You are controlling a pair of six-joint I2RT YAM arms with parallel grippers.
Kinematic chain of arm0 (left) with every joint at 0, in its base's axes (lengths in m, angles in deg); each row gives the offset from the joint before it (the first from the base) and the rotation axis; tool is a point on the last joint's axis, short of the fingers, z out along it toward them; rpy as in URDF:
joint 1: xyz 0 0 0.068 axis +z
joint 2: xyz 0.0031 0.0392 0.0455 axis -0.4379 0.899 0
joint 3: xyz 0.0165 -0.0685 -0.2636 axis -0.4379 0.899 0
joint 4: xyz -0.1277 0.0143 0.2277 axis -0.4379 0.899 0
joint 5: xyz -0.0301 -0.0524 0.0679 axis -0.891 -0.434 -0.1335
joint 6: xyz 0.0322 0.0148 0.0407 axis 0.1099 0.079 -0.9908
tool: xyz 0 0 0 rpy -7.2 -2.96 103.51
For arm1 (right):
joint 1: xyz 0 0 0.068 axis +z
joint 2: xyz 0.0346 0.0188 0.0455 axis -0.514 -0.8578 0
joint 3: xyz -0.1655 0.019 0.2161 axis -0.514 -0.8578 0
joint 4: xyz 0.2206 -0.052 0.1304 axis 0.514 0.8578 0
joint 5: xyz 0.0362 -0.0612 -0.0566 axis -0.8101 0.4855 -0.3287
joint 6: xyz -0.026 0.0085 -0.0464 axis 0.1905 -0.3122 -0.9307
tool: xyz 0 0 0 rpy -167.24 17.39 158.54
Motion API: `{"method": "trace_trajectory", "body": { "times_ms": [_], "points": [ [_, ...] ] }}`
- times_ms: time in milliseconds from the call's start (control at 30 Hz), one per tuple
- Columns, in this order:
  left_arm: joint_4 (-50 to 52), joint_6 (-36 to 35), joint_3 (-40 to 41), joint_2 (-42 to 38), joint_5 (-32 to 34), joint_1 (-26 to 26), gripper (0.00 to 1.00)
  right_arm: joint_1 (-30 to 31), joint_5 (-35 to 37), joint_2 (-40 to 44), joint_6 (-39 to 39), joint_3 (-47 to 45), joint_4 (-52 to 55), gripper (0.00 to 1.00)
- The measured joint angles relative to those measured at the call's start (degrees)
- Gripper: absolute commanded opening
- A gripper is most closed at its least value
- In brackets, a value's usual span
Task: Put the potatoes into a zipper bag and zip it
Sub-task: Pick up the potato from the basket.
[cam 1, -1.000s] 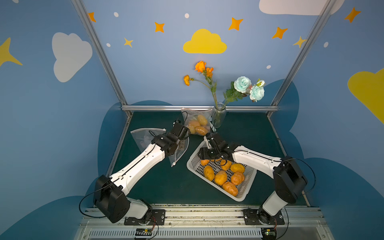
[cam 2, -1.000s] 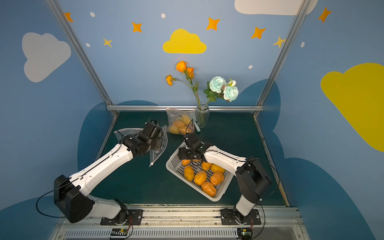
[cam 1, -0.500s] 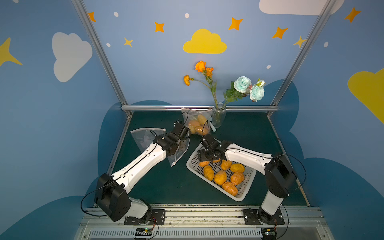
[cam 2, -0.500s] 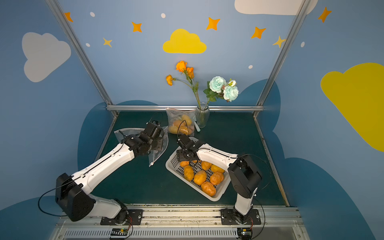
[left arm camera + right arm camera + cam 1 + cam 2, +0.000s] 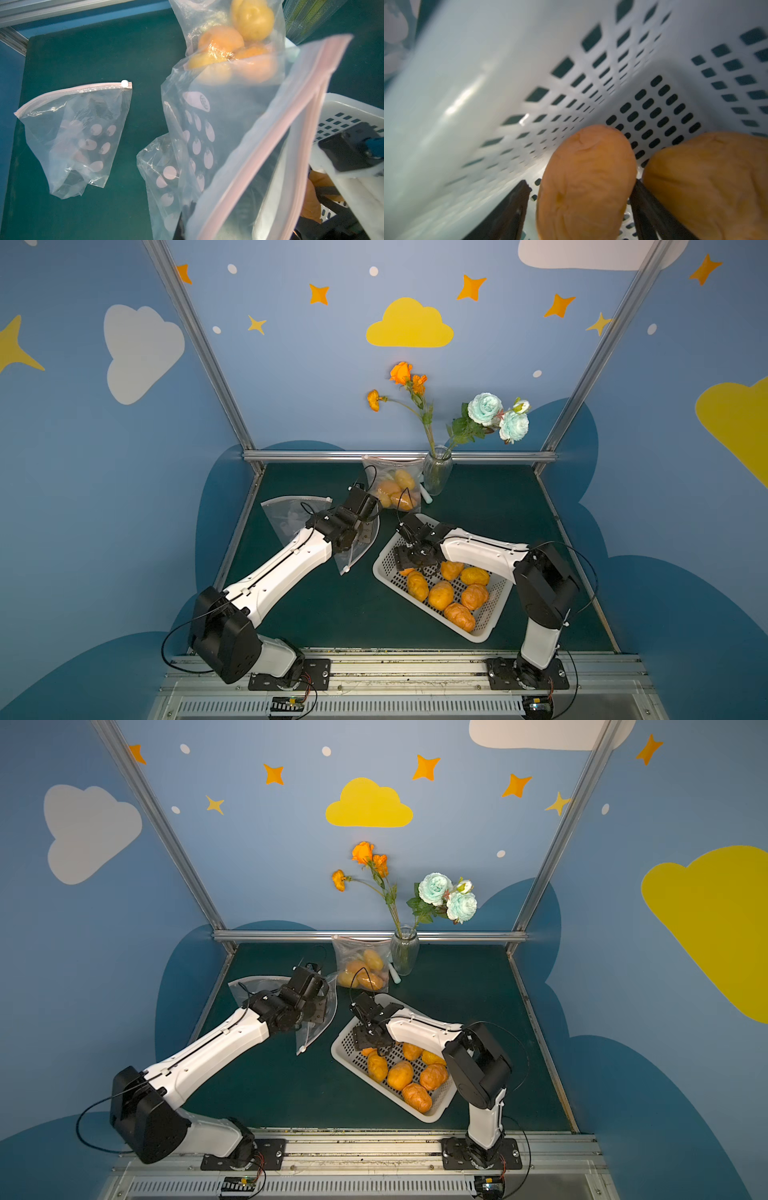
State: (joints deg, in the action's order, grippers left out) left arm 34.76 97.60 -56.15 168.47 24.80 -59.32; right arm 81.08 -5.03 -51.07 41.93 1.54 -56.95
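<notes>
In the right wrist view, the right gripper [image 5: 581, 187] stood partly open astride one wrinkled orange potato [image 5: 586, 166]. One finger touched its side and the other was a sliver clear, so by my judgement it had no firm hold yet. A second potato [image 5: 706, 182] lay just beside it, near the wall of the white perforated basket [image 5: 571, 72].

In a top view that basket [image 5: 478, 637] sat right of centre in the frame, with the potatoes [image 5: 440, 595] not yet bagged spread over its floor. Just left of it, the left gripper [image 5: 366, 531] was clamped shut on an empty zipper bag [image 5: 357, 556]. It held the bag off the green mat [image 5: 332, 614], pink zipper edge toward the basket, probably so the potato had a short way to travel.

A filled bag [image 5: 395, 489] leaned at upper centre beside the glass vase [image 5: 436, 470]. A spare bag [image 5: 79, 135] lay flat.
</notes>
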Motion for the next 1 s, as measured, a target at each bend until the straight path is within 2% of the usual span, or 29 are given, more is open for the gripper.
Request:
{"method": "trace_trajectory", "body": {
  "times_ms": [300, 700, 1000],
  "points": [
    [-0.3, 0.0, 0.1, -0.1, -1.4, 0.0, 0.04, 0.0, -1.2, 3.2, -0.3, -1.0, -0.9, 0.32],
    [-0.9, 1.8, 0.1, -0.1, -8.4, -0.1, 0.04, -0.2, -2.9, 23.2, -4.3, -9.4, -6.9, 0.16],
    [-1.8, 3.7, -0.8, 0.1, -12.0, -0.7, 0.04, -0.2, -9.2, 33.0, -8.1, -18.6, -24.5, 0.14]
  ]
}}
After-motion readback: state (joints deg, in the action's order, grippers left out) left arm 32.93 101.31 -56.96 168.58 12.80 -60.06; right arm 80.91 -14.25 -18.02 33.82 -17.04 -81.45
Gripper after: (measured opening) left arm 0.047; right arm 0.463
